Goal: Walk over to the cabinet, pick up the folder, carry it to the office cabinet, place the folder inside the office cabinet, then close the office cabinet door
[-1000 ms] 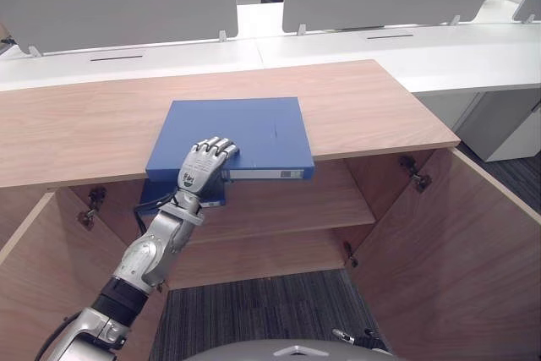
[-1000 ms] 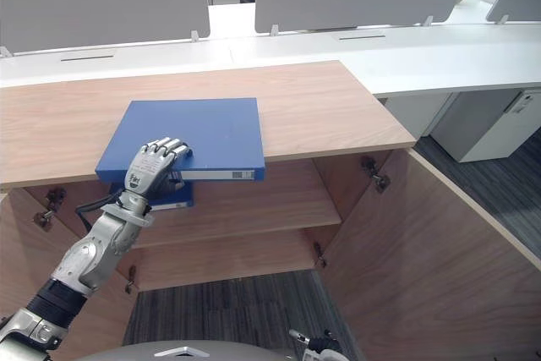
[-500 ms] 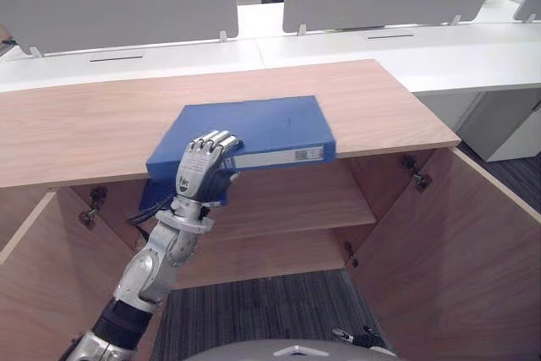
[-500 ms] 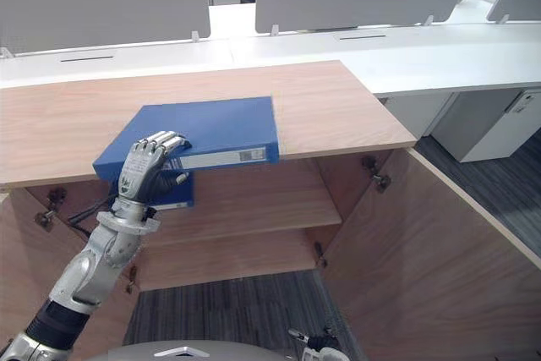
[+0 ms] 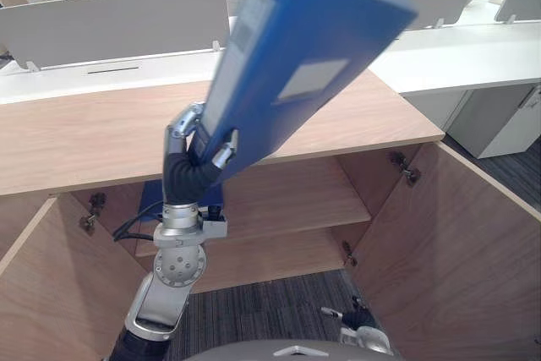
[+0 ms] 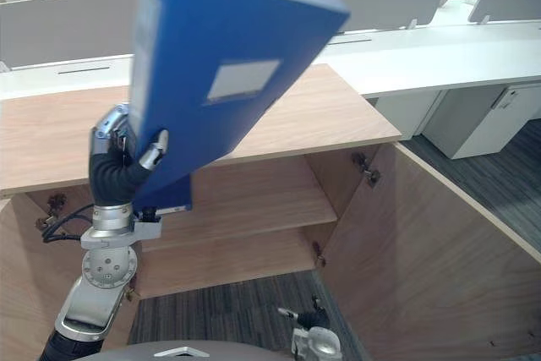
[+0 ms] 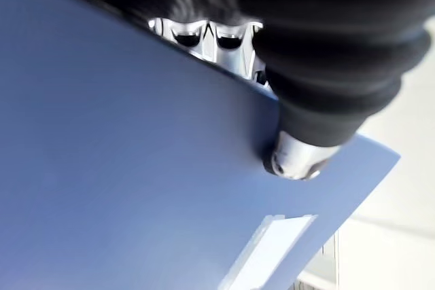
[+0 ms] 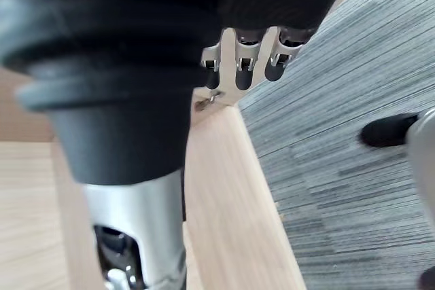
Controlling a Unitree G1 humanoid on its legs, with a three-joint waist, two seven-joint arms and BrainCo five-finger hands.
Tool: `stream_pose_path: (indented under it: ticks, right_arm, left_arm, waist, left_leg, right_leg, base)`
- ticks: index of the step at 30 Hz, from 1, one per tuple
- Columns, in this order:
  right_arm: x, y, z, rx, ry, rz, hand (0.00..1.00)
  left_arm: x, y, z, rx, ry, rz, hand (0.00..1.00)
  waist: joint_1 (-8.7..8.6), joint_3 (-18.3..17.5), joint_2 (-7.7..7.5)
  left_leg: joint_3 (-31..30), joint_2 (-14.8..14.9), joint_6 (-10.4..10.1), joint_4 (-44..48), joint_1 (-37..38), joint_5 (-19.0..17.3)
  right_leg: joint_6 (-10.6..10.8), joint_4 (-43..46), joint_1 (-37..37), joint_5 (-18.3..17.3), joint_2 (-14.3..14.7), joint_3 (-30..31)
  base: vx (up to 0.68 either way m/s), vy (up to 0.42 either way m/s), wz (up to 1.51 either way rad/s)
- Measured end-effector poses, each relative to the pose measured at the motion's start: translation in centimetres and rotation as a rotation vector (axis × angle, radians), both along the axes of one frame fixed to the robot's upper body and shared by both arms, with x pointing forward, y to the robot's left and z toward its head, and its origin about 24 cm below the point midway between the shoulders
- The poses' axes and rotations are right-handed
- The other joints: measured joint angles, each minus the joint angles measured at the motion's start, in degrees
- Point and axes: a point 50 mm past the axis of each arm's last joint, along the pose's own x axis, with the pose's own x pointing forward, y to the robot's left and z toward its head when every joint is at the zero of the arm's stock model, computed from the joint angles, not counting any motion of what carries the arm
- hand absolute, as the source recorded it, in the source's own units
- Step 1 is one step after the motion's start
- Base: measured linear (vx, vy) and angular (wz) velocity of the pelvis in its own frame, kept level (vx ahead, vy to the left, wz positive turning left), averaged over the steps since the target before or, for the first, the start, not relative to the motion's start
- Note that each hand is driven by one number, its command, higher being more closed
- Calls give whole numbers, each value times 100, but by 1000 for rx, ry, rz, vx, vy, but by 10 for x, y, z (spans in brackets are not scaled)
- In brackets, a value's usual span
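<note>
My left hand (image 5: 188, 172) is shut on the lower end of the blue folder (image 5: 313, 48), fingers behind it and thumb (image 5: 224, 155) across its front face. The folder is raised off the wooden cabinet top (image 5: 76, 141) and leans up and to the right, its pale label facing me. The left wrist view has the folder (image 7: 136, 168) pressed against the palm, with the thumb (image 7: 292, 161) on it. My right hand (image 8: 238, 66) hangs low beside an open cabinet door, fingers relaxed and holding nothing.
The cabinet stands open below its top, with a shelf (image 5: 287, 200) and both doors swung out, the right door (image 5: 456, 243) and the left door (image 5: 34, 293). Another blue item (image 5: 154, 199) lies on the shelf behind my arm. White desks with grey dividers (image 5: 110, 27) stand beyond.
The left hand has lifted the folder from lying flat on the cabinet top and swung it up to a steep tilt. The view has shifted slightly.
</note>
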Motion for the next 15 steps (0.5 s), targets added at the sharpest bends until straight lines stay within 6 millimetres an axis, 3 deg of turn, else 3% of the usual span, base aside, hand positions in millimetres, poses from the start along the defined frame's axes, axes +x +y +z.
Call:
stream_pose_path:
  ticks: [7,9,15]
  right_arm:
    - [38,17,44,24,-295,-20,0]
    - [51,20,68,33,-432,-29,0]
    - [65,23,135,44,-783,-69,0]
  left_arm:
    - [-4,17,-8,-268,79,-60,100]
    - [-8,22,-9,-302,80,-61,100]
    - [-13,26,-19,-318,134,-44,100]
  waist:
    - [58,0,-14]
    - [83,6,-23]
    - [43,50,-99]
  left_leg:
    - [68,1,-9,0,28,-6]
    - [159,4,-8,1,27,-12]
    - [179,-3,-8,1,31,-38]
  right_leg:
    - [0,11,-27,1,4,66]
    - [-10,7,-77,8,10,152]
    - [18,-13,-83,25,5,162]
  base:
    - [-28,1,-6]
    - [-24,10,-17]
    - [-4,1,-2]
